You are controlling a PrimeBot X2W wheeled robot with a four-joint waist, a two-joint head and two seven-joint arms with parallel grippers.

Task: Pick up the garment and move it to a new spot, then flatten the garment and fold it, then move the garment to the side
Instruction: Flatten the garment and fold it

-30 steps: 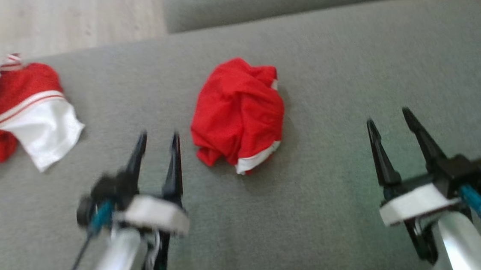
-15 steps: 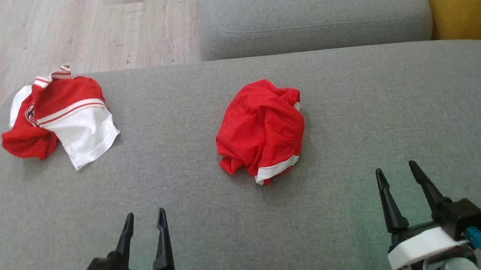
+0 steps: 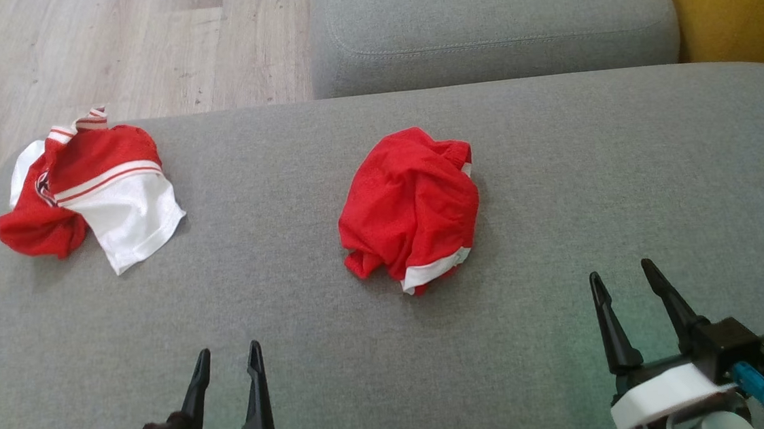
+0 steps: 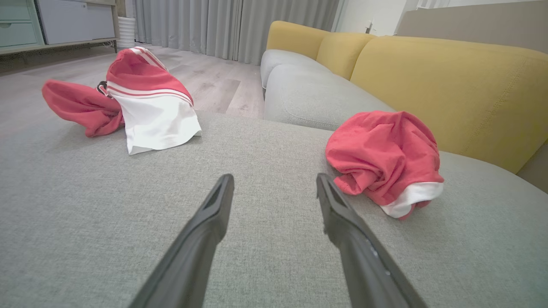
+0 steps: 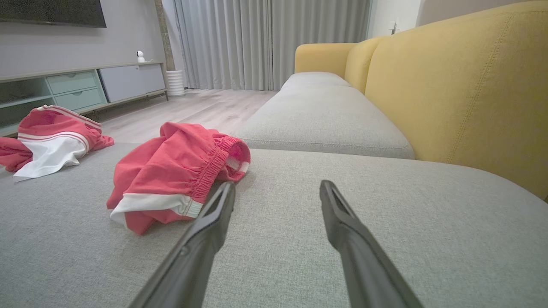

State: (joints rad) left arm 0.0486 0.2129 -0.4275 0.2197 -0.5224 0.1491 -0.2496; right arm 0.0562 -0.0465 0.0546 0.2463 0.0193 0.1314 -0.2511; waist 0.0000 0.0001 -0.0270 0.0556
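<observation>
The left gripper [image 3: 228,349] and right gripper [image 3: 619,271] stand spread wide, holding nothing, with the crumpled red white-hemmed fabric shorts [image 3: 409,209] ahead between the 2, just as a moment before.

A wide grey fabric sofa seat [image 3: 556,180] carries two crumpled garments, well apart from each other. Near its middle lies a red garment [image 3: 412,205], bunched in a heap, with a white hem band showing at its near edge. Towards the seat's far left corner lies a red-and-white garment [image 3: 91,196] with striped trim, its white part lying flat on the fabric.
</observation>
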